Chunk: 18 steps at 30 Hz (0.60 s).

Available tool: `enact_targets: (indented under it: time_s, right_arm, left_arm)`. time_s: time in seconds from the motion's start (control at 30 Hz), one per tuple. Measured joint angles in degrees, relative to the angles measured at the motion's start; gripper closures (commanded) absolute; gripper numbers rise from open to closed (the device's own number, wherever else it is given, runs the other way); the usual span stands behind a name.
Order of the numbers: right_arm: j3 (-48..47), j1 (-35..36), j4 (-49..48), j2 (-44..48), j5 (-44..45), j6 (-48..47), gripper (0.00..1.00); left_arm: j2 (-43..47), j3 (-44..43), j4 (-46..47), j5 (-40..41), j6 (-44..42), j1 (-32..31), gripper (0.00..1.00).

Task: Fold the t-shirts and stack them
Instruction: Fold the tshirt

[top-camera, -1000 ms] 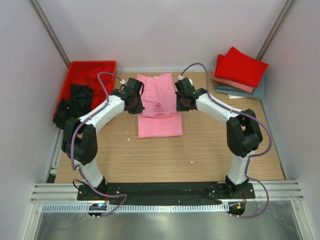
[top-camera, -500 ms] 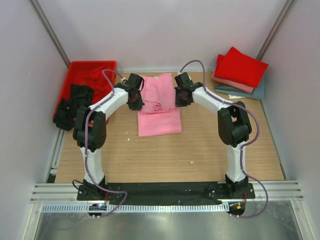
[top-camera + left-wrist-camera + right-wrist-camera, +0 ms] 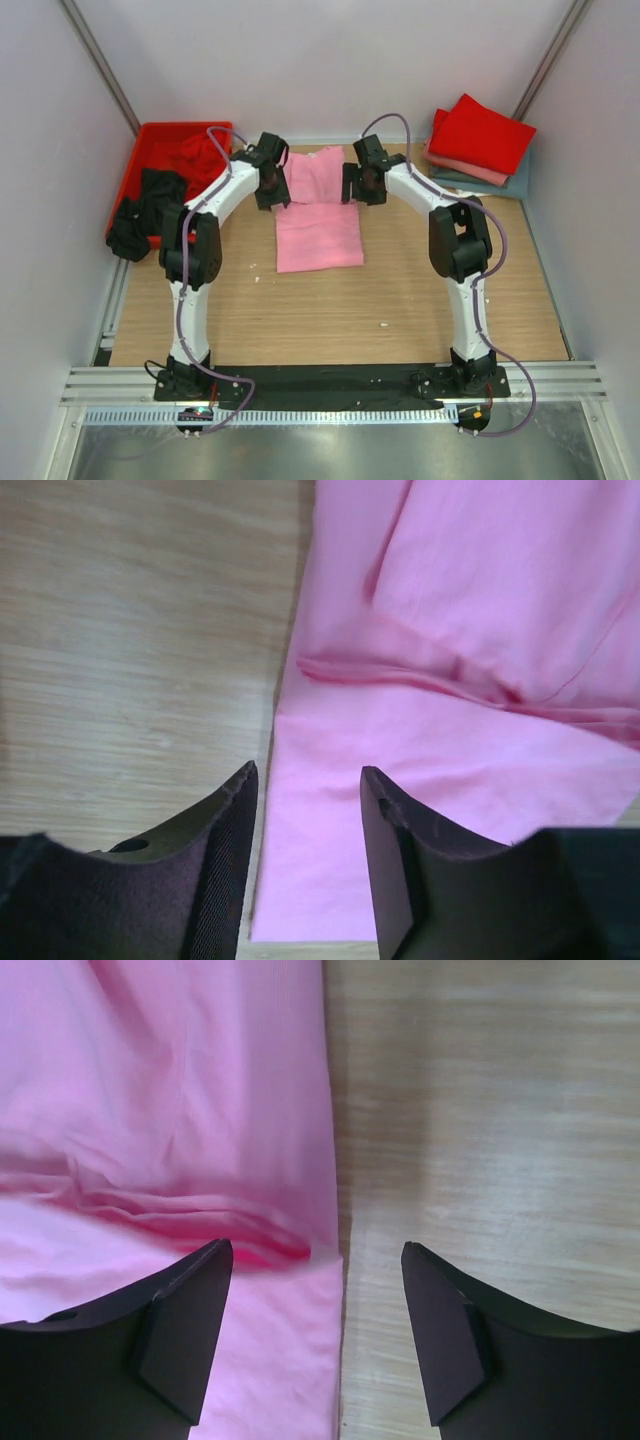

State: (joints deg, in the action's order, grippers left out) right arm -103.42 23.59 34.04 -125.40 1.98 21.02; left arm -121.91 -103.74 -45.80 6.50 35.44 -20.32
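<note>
Both arms, against a second ago: they have stretched farther toward the back of the bench (image 3: 420, 290), and the near flap of the shirt they carried now lies flatter, nearer the far edge.
Light pink t-shirt (image 3: 318, 235): middle of the bench between the two wrists, near flap spread flat, its edge laid over the far half with a rumpled crease where the two meet.
Left gripper (image 3: 305, 780): released, fingers apart with nothing between them, straddling the shirt's left edge, one finger over bare wood and one over cloth.
Right gripper (image 3: 315, 1250): released and spread wide, over the shirt's right edge just near of the crease.
Folded stack (image 3: 480, 140): far right corner, bright red on top, salmon and grey-blue under it, well apart from the pink shirt.
Red tray (image 3: 150, 132): far left, holding black t-shirts (image 3: 150, 200) that spill over its near rim, plus some red cloth.
Risk: the crease is puckered and not square, so a next fold made over it would probably lock in the wrinkles and give an uneven packet that sits badly on the stack.
Risk: either gripper closing on one layer alone at the edge could drag the flap askew.
Risk: a fingertip catching cloth as an arm pulls away would undo the fold.
Hidden: sleeves and collar are tucked out of sight, and both wrists cover the flap's side edges from above.
Hard to make out: whether the fingertips touch the cloth or hang just above it; they seem slightly clear.
</note>
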Motion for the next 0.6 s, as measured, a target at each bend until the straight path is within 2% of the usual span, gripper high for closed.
enact_targets:
  time_s: [0.13,0.23,0.33,0.37,0.5,0.6]
  right_arm:
    - [-9.4,-2.0,3.9,-3.0,-0.5,-0.2,0.24]
    - [-10.9,-3.2,4.3,-0.7,-0.7,-0.5,0.23]
    - [-1.8,-3.8,1.4,6.9,-3.0,-0.3,0.35]
    - [3.5,-3.8,0.0,10.8,-4.4,0.0,0.45]
    - [23.4,-2.7,-5.4,24.3,-13.1,1.6,0.64]
    - [32.3,-1.8,-9.4,27.4,-20.0,2.4,0.76]
  left_arm:
    - [-2.1,-10.7,-4.8,0.7,-0.1,1.0,0.50]
    - [-0.4,-14.8,-6.3,1.7,-0.2,1.2,0.50]
    - [6.3,-6.6,-4.0,2.3,-0.1,1.0,0.52]
    - [9.6,-1.7,-3.4,2.2,0.1,0.7,0.52]
    - [21.2,16.7,0.4,0.5,1.3,-1.7,0.54]
    - [26.5,27.3,4.9,-1.4,2.4,-4.3,0.55]
